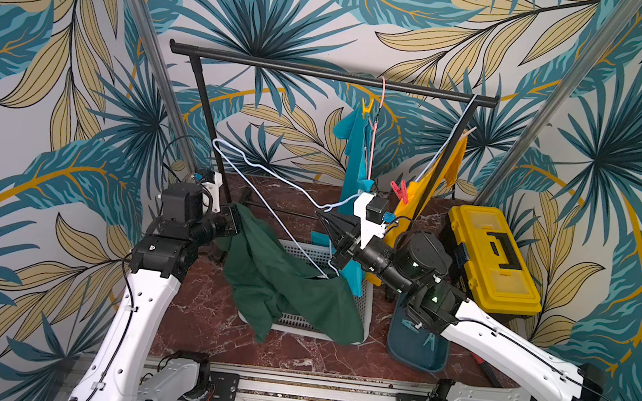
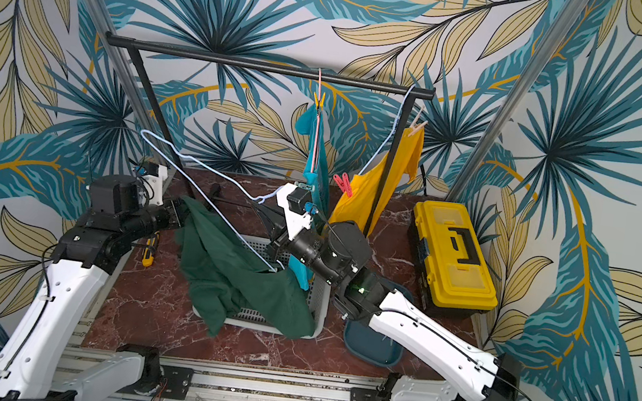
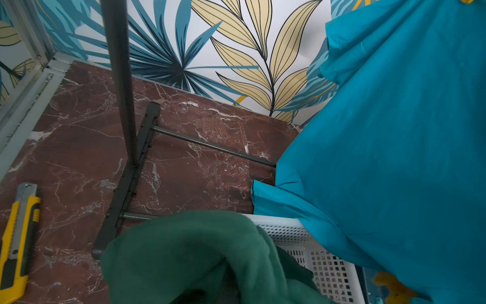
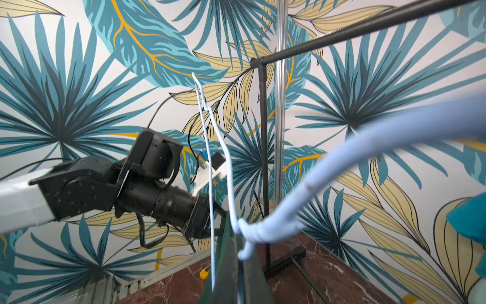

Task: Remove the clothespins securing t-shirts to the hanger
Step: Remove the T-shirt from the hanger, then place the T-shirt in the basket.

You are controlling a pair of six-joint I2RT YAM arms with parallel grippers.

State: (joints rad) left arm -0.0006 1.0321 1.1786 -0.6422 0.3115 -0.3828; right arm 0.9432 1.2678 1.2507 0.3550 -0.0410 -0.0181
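Two teal pins (image 1: 429,340) sit in the tray (image 1: 416,357) near the counter's (image 1: 204,320) front-right corner, left gripper (image 1: 234,218) pinches the green shirt (image 1: 280,284) over the basket (image 1: 295,324), right gripper (image 1: 327,218) clamps its hanger (image 4: 265,228), and yellow pin (image 1: 367,105), red pin (image 1: 400,190) and peach pin (image 1: 468,133) are left on the turquoise shirt (image 1: 354,151) and yellow shirt (image 1: 455,159).

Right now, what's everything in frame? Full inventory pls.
rack: 1, black, back of table
basket: 1, white, centre
tray: 1, dark blue, under right arm
toolbox: 1, yellow, beside right arm
utility knife: 1, yellow, by left arm
hangers: 3; light blue hanger held off rack; pink hanger and second light blue hanger on rack
t-shirts: 3; dark green t-shirt over basket; turquoise t-shirt and yellow t-shirt hanging
clothespins: 5 seen; yellow clothespin on turquoise; red-pink clothespin, peach clothespin on yellow; 2 teal clothespins in tray
left hand: shut on dark green t-shirt
right hand: shut on light blue hanger
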